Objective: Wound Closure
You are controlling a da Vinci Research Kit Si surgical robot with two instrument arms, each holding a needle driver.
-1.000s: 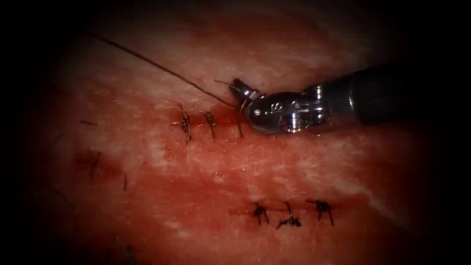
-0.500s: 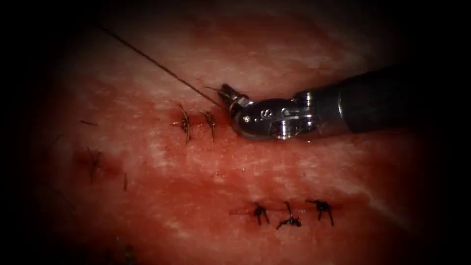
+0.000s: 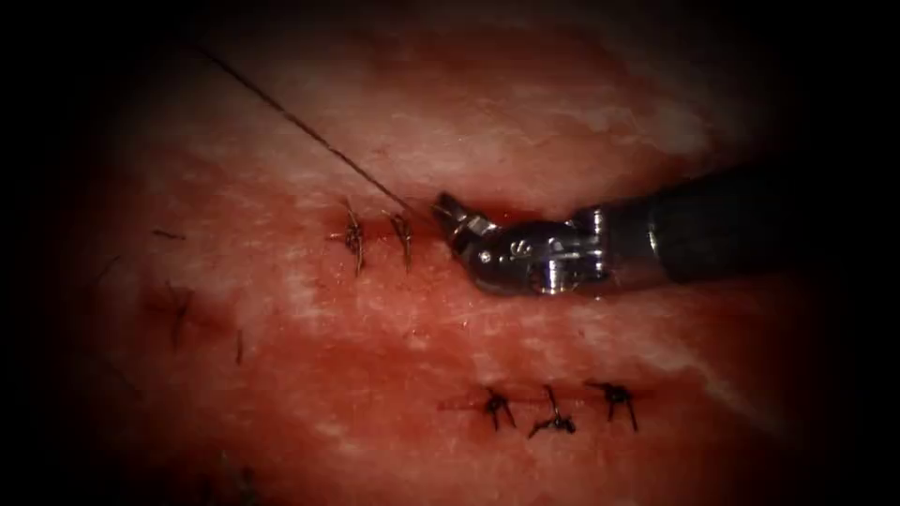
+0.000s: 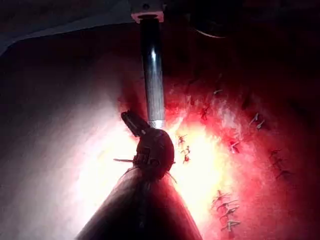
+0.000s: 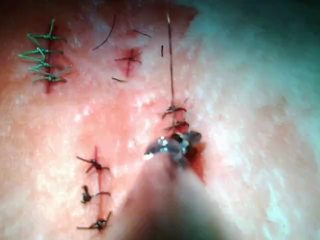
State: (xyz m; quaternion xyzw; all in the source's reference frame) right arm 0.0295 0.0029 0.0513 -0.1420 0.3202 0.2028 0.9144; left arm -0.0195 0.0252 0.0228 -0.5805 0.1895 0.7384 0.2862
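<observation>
Polished silver wrist (image 3: 530, 262) on the right arm's tool, rounded, stamped with an "S" beside a small round screw head. Behind the wrist, a bright metal collar, then a long dark matte shaft (image 3: 722, 230). Ahead of the wrist, short narrow grey jaws. Seen from the left arm, a glossy dark tube (image 4: 152, 75) ending in a pale square fitting.

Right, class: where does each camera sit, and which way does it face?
Endoscope view: above and in front, looking down at the tissue; the right hand enters from the right.
Left wrist view: on the left arm, looking along the left shaft at the tissue.
Right wrist view: on the right arm, looking along the right shaft at its hand.
Shared: endoscope and right wrist views both show thread reaching the right hand.
</observation>
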